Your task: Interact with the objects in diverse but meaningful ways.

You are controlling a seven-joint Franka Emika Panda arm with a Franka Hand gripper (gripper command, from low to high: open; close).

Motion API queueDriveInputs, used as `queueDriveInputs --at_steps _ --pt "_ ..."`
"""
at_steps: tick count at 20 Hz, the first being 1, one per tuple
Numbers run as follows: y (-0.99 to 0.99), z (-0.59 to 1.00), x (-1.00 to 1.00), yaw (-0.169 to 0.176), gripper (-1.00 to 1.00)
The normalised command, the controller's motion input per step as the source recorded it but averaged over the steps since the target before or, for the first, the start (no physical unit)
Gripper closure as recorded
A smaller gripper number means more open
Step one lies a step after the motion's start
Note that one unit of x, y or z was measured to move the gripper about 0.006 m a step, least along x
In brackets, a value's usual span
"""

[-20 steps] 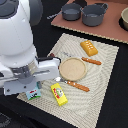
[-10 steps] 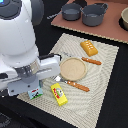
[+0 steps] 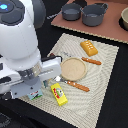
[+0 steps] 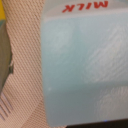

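Observation:
A small white milk carton with light blue sides (image 3: 35, 95) stands at the placemat's edge on the exterior view's left. It fills the wrist view (image 4: 82, 70), with red "MILK" lettering. My gripper (image 3: 33, 89) is directly over the carton; one fingertip shows beside it, and at the wrist view's left edge. A bright yellow box (image 3: 59, 94) lies beside the carton. The orange-yellow ridged block (image 3: 89, 47) and the brown-orange handle of a second utensil lie on the mat's far side.
A beige plate (image 3: 73, 68) sits mid-mat, with an orange-handled utensil (image 3: 77, 86) beside it. Two grey pots (image 3: 71, 11) (image 3: 93, 14) and a bowl (image 3: 124, 17) stand on a brown board at the back. The white arm hides the exterior view's left.
The arm has shifted only slightly over the carton. The things on the mat have not moved.

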Motion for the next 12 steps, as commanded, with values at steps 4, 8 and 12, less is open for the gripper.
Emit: queueDriveInputs --at_steps 4,8,12 --pt "0.00 0.54 -0.05 0.051 -1.00" --pt "0.00 0.34 -0.14 0.091 -1.00" --pt "-0.02 0.49 0.38 0.061 -1.00"
